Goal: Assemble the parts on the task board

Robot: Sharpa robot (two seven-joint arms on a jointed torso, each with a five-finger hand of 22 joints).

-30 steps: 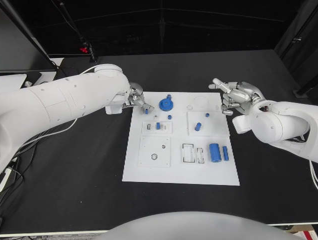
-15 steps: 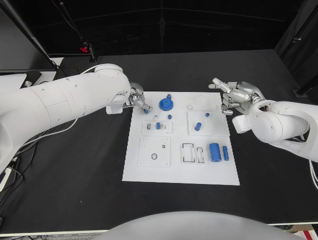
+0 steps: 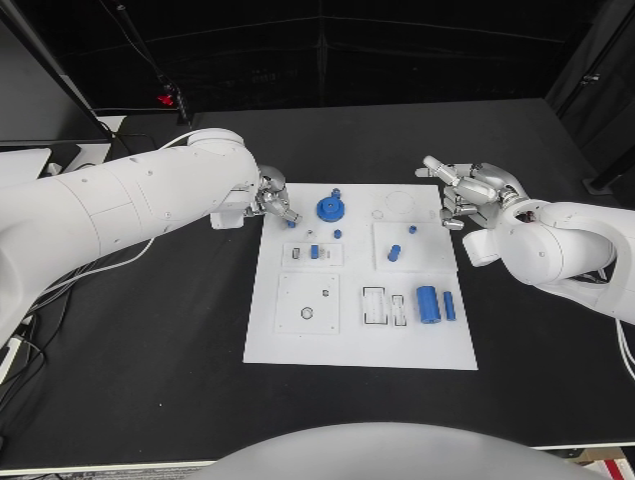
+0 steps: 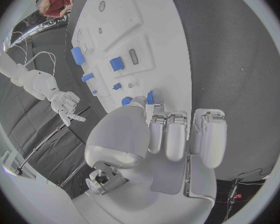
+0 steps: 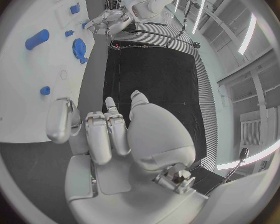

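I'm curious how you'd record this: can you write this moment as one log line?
left hand: pinches small blue part at task board far-left corner | right hand: holds nothing, beside board's far-right edge | blue gear: on board

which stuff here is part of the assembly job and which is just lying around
Job:
task board
blue gear
blue cylinder
small blue part at the left robot hand
right robot hand, holding nothing

Lying about:
cables on the black table
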